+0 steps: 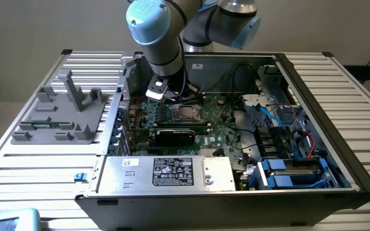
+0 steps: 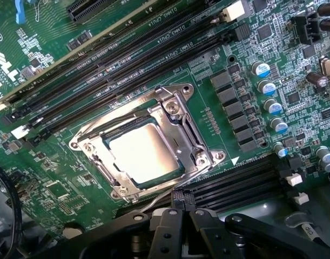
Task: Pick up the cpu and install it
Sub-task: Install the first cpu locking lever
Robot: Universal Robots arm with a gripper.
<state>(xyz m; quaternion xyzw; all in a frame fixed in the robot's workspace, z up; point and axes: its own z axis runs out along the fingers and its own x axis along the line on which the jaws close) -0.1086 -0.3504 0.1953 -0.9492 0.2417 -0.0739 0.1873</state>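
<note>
The cpu (image 2: 143, 154) is seen as a small flat square with a pale silver-beige metal top and a thin dark rim. It is seated inside the metal socket frame (image 2: 182, 116) on the green motherboard (image 2: 43, 67). The motherboard is mounted in an open computer case (image 1: 204, 209), which is laid on a ribbed metal table (image 1: 37, 163) before a plain grey wall (image 1: 37, 24). Black memory slots (image 2: 127, 59) are placed just beside the socket frame. The gripper (image 2: 184, 215) is held near one edge of the socket frame, apart from the cpu, with its jaws pressed together and nothing pinched between them.
</note>
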